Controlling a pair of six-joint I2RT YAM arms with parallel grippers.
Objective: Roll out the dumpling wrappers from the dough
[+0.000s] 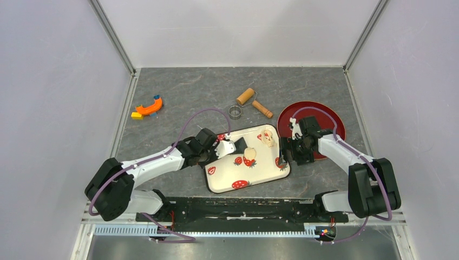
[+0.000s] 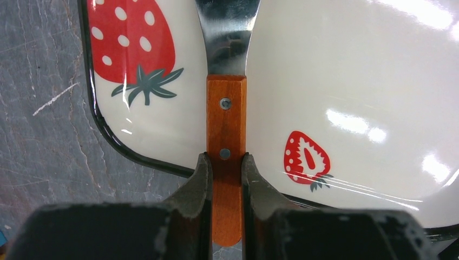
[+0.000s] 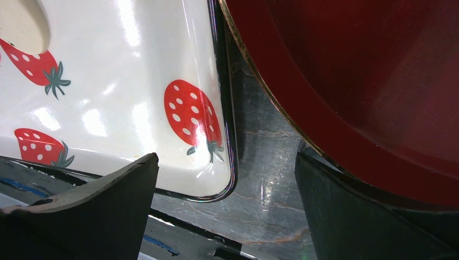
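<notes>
Near the middle of the worktop's near edge sits the strawberry-print tray [image 1: 265, 170], and on it I see the dough [image 1: 250, 153], a pale lump about at its centre, with a smaller pale scrap [image 1: 269, 138] toward its far right corner. My left gripper [image 2: 225, 162] is clamped on the wooden handle of a metal-bladed scraper [image 2: 227, 43] reaching in over the tray's left edge. My right gripper [image 3: 224, 168] hangs with jaws wide apart over the tray's near right corner, just beside the red plate [image 3: 379, 81]. Toward the far edge lie a wooden roller [image 1: 245, 96] and a metal ring cutter [image 1: 234, 112]; an orange toy [image 1: 149, 107] lies near the left edge.
</notes>
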